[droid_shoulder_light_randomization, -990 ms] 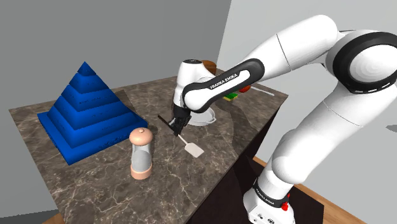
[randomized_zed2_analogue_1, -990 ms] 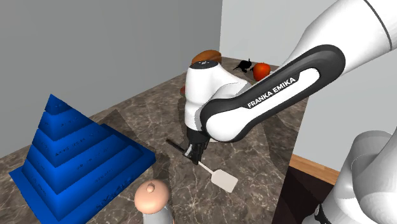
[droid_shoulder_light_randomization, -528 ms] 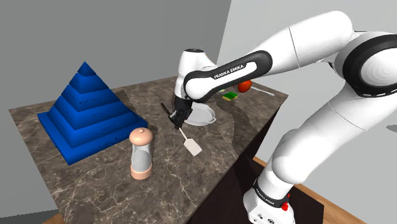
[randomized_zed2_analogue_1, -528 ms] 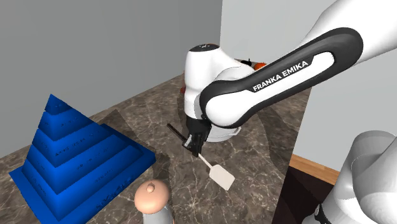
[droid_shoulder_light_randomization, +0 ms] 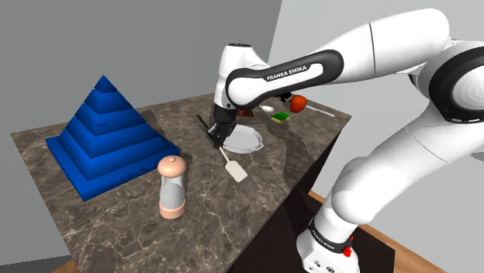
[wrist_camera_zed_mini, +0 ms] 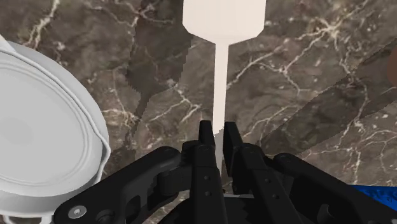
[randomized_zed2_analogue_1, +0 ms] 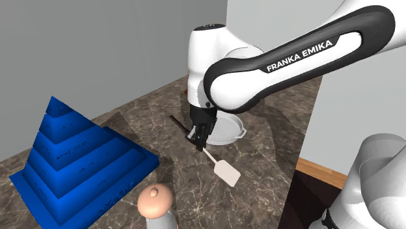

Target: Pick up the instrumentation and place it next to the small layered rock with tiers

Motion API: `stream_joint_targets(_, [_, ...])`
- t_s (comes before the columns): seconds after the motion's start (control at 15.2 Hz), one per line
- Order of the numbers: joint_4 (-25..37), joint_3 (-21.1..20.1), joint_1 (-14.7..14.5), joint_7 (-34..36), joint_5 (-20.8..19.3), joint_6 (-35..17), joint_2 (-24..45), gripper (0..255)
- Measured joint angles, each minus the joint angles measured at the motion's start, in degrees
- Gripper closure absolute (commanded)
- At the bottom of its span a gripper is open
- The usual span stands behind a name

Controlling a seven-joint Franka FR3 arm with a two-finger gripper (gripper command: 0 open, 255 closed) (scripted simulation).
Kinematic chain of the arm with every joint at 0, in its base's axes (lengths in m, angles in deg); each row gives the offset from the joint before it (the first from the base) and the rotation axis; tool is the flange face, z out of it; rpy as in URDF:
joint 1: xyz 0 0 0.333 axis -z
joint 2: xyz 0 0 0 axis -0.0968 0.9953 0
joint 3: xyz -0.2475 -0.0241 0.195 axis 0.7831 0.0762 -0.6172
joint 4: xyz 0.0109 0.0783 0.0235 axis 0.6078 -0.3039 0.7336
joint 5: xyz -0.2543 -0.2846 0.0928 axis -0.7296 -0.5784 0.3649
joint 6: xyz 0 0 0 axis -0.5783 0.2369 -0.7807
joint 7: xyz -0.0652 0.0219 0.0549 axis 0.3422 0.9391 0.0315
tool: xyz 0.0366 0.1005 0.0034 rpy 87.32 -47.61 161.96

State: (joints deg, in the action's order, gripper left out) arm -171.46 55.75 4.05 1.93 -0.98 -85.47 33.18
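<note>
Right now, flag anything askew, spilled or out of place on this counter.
Nothing stands out. The white spatula slants only because the gripper clasps its handle; the bowl and blue pyramid sit upright.

One readable mark: brand name "FRANKA EMIKA", white capitals on black band of arm's forearm link (droid_shoulder_light_randomization: 297, 71). Shoulder view: lettering at about 1 o'clock from picture centre, line of text rising gently toward 2 o'clock. Second exterior view: same two words on same forearm link (randomized_zed2_analogue_1: 306, 55), at about 2 o'clock from centre, line climbing toward 2 o'clock, word "FRANKA" at lower end, "EMIKA" at upper. Wrist view — nothing legible.
</note>
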Motion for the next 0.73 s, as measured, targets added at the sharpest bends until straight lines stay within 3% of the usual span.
stream_joint_targets(0.73, [6.21,0.66,0.02,-0.33,0.1,8.87,-2.69,255])
